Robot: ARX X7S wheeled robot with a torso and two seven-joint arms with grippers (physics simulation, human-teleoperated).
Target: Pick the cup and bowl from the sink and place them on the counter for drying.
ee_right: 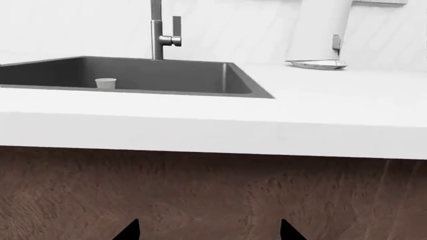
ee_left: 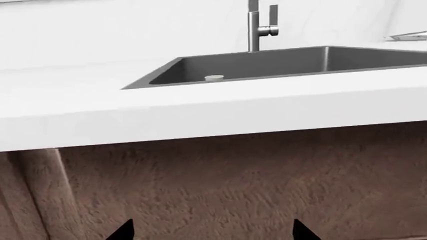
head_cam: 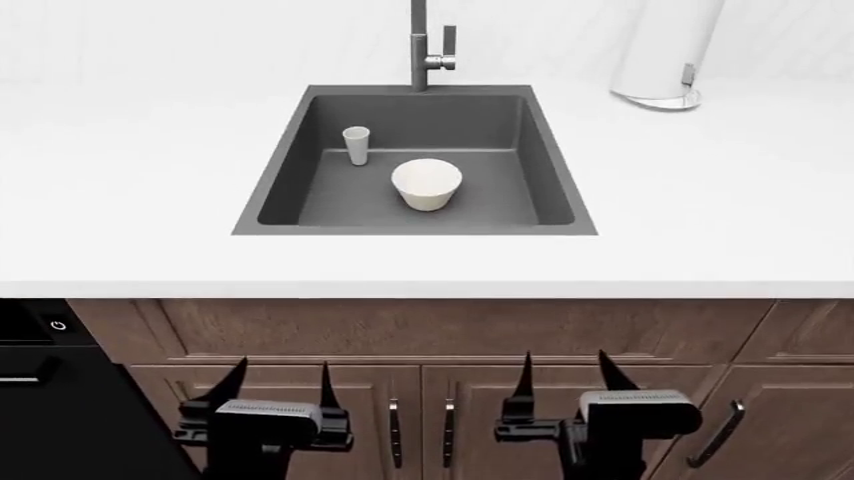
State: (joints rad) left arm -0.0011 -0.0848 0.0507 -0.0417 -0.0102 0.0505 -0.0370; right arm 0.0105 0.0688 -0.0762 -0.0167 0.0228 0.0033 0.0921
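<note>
The cup (head_cam: 356, 145) and the bowl (head_cam: 427, 185) both stand in the sink (head_cam: 547, 190), so by the look of it nothing of the task is done yet: both remain to be lifted out and set on the worktop (head_cam: 721, 200). The left pincer (head_cam: 284, 375) and the right pincer (head_cam: 565, 367) hang low in front of the brown cabinet doors (head_cam: 334, 420), below the worktop's near edge, each with its fingers spread apart and holding nothing. From there the sink lies farther off and higher. The bowl sits near the basin's middle, roughly between the two pincers; the cup stands upright just beyond it to the left, apart from it. A faucet (head_cam: 424, 45) rises at the far rim.
</note>
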